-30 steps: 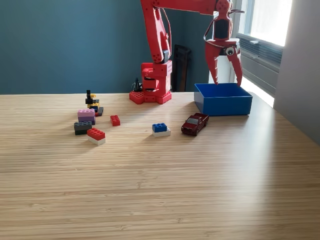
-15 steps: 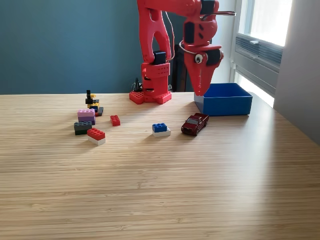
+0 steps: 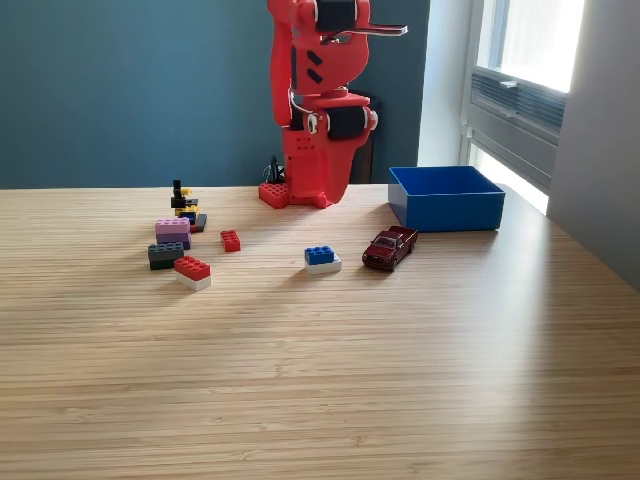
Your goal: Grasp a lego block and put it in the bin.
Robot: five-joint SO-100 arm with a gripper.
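Well right of the hand [image 3: 322, 190] (exterior view), the bin [image 3: 446, 211].

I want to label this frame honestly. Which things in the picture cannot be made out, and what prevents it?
- End effector: in the exterior view it overlaps the red arm base; open or shut cannot be told.
- Bin: its front wall hides the floor, so its contents are unknown.
- Arm top: cut off by the upper edge.
- Small dark figure behind the lego pile: too small to identify.
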